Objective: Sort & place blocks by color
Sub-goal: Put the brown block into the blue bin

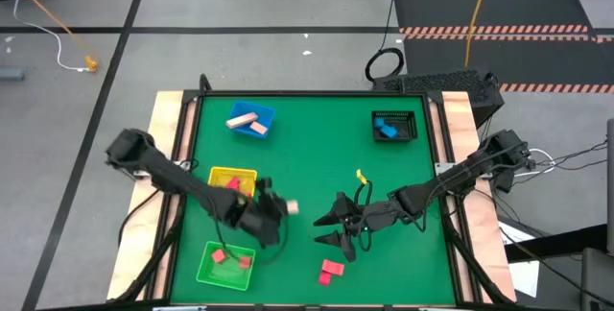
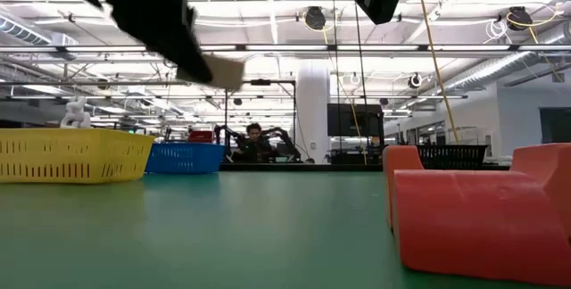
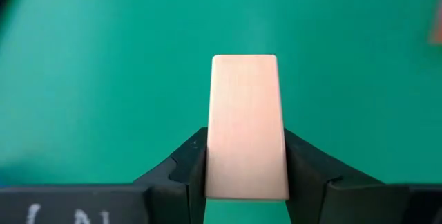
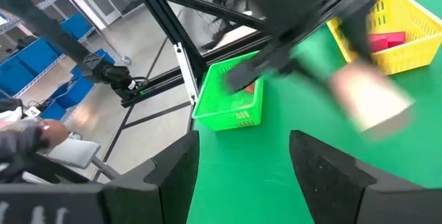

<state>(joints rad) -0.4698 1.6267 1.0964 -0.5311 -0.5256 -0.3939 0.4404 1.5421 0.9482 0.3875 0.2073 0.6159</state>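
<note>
My left gripper point(image 1: 285, 208) is over the table's middle, near its front, and is shut on a pale tan bar block point(image 3: 245, 113). The low view shows that block point(image 2: 220, 73) well above the table. My right gripper point(image 1: 326, 227) is open just right of it, fingers pointing left, and touches nothing. Two red blocks point(image 1: 331, 271) lie on the green surface near the front edge, large in the low view point(image 2: 473, 222). Other blocks lie in the trays: tan and pink in the blue tray point(image 1: 251, 121), red in the yellow tray point(image 1: 233, 181) and the green tray point(image 1: 225, 264). My left gripper pinches the tan bar block between its two fingers point(image 3: 190, 169), which lie across the bar's long sides near its nearer end point(image 3: 245, 175). The far end point(image 3: 245, 65) sticks out past the fingertips. The fingers slant down from the table's left. The block is lifted clear of the table.
A black mesh basket point(image 1: 394, 126) with a blue block stands at the far right. The right wrist view shows the green tray point(image 4: 231, 96) and yellow tray point(image 4: 387, 27) beyond my open fingers. Bare green surface lies between the trays and the basket. A person sits far behind the table point(image 2: 256, 142).
</note>
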